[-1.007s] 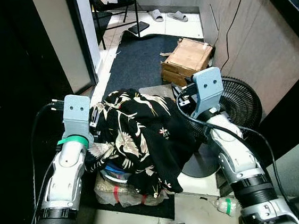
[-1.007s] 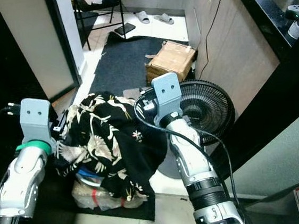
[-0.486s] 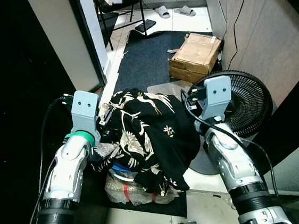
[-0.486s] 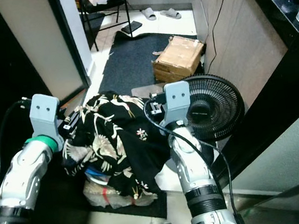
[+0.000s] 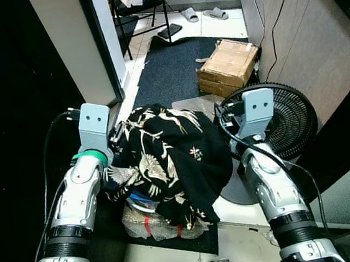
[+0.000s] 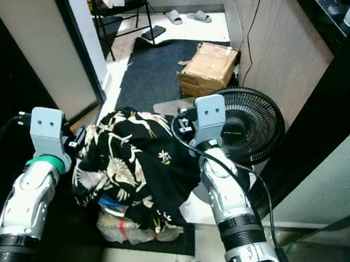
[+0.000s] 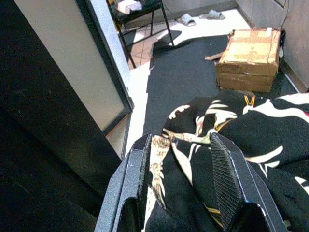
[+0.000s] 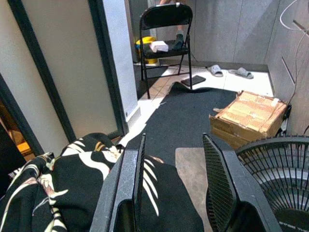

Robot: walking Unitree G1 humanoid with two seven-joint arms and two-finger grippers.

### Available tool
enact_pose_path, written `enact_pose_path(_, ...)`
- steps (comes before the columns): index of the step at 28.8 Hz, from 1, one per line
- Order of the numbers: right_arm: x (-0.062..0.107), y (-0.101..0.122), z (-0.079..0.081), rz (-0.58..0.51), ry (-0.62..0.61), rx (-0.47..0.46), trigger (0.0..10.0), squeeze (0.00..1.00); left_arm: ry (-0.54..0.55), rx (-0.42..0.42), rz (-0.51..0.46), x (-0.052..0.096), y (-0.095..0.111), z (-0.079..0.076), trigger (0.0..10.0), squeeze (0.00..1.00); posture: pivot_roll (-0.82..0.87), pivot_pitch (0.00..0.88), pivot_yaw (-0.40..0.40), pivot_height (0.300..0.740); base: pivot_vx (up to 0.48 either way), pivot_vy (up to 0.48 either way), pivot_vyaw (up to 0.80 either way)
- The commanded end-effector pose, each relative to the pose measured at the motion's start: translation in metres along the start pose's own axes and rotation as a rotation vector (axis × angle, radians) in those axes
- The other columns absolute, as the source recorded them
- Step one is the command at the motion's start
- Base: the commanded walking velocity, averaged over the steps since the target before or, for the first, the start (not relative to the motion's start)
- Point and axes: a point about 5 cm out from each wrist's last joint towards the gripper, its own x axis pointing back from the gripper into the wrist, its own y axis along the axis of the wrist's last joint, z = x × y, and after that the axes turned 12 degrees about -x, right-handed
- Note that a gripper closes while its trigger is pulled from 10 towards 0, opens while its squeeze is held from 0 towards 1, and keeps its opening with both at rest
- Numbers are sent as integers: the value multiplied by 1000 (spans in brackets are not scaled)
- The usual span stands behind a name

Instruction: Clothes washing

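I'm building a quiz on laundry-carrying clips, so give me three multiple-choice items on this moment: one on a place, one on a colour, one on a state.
1. Where does the round black floor fan stand?
A. beside the robot's right arm
B. on the folding chair
C. on the brown cardboard box

2. What colours is the patterned garment between the arms?
A. plain red
B. black with a white bird print
C. blue stripes

3. How is the left claw?
A. open in bare air
B. resting on the mat
C. fingers either side of a fold of the garment

Answers: 1 A, the fan sits just outside the right arm. 2 B, white birds show on black cloth. 3 A, the left wrist view shows cloth beyond the open fingers.
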Motion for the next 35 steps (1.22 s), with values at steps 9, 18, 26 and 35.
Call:
enact_pose_path(9,1,-4,2,18,22,8,10000,0,24,25,-13,1,-1,-4,10000,0,-20,30,66,740,-250,0,0)
enact_pose_path(18,-3,-2,8,9,48,15,10000,0,38,27,-20,1,0,-5,10000,0,-17,34,60,740,-415,0,0)
enact_pose_path(26,-3,-2,9,7,60,14,10000,0,42,24,-23,1,0,-6,10000,0,-17,33,57,740,-422,0,0)
enact_pose_path(35,-5,-2,11,8,73,11,10000,0,56,26,-19,1,-2,-5,10000,0,-8,36,47,740,-401,0,0)
